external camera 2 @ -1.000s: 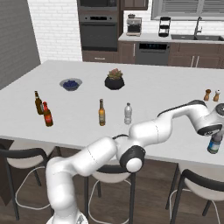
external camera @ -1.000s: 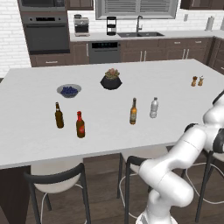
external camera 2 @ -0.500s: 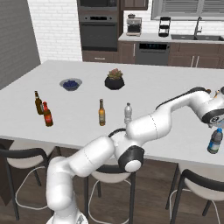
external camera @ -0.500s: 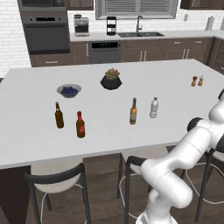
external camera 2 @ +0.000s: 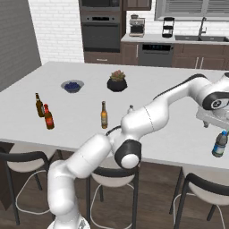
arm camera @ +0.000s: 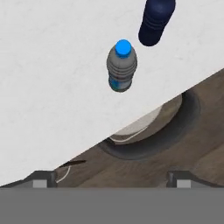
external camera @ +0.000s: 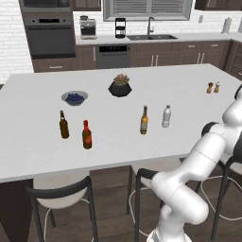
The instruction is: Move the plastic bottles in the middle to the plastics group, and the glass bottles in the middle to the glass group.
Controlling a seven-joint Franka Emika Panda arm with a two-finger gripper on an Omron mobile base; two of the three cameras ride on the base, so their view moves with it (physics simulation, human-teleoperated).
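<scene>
No readable text, brand, number or sign anywhere. Labels present but blank or too small to read: pale label on amber bottle (external camera: 144, 121), red label on red-necked bottle (external camera: 87, 135), yellowish label on dark brown bottle (external camera: 64, 125), blue band on blue-capped plastic bottle (arm camera: 121, 66). Oven (external camera: 51, 35) front and coffee maker (external camera: 120, 28) on rear counter show no legible markings.
</scene>
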